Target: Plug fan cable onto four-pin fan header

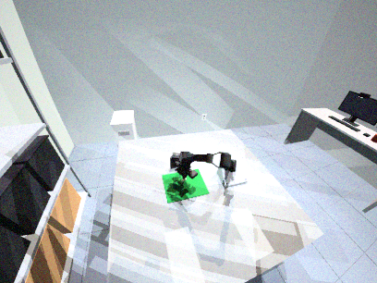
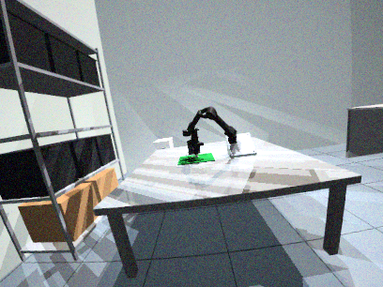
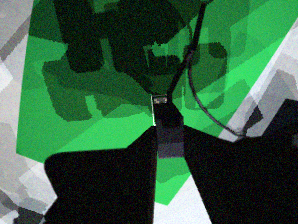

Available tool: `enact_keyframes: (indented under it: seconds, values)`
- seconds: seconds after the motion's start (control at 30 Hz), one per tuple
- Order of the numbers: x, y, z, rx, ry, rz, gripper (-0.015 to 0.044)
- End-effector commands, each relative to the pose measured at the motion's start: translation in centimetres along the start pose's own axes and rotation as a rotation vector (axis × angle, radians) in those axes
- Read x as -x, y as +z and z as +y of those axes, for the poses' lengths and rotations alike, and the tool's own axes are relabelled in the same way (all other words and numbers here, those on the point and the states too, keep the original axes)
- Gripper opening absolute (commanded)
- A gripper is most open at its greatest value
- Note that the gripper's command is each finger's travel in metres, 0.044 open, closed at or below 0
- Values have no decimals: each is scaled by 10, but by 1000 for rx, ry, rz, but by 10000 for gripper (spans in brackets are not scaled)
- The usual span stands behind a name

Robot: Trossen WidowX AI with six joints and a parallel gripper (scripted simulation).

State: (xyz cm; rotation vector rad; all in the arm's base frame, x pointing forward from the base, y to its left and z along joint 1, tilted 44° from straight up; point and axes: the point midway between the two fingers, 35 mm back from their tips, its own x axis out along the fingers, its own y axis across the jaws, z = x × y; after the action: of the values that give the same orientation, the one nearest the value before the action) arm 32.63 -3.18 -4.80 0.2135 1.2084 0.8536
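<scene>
Two black fingers of the tool [image 1: 184, 179] [image 2: 194, 155] [image 3: 170, 142] stand a little apart, closed on a small dark plug [image 3: 170, 135] that shows between them in the wrist view. Beneath lies the green board [image 1: 201, 187] [image 2: 209, 158] [image 3: 45, 135], flat on the bench [image 1: 139, 222] [image 2: 155, 188], with dark shadows across part of it. Just beyond the plug's far end, a small pale-edged header [image 3: 159, 99] shows on the board; the plug overlaps its near part in the wrist view, and whether the two touch or how deep the plug sits, I cannot tell. From beside the plug a black cable [image 3: 196, 37] runs up across the board, its thin shadow curving off to the right. The black arm [image 1: 201, 157] [image 2: 208, 113] arches over from its mounting side, its wrist pointing down over the board. Near the arm's foot, a white panel [image 2: 247, 144] stands on the bench.
</scene>
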Motion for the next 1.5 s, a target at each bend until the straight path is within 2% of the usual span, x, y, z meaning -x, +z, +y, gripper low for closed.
enact_keyframes:
  seconds: [0.0, 1.47]
  values:
    - [0, 1, 0, -6, 1, -3, 0]
    - [-8, 0, 1, -6, 2, -3, 0]
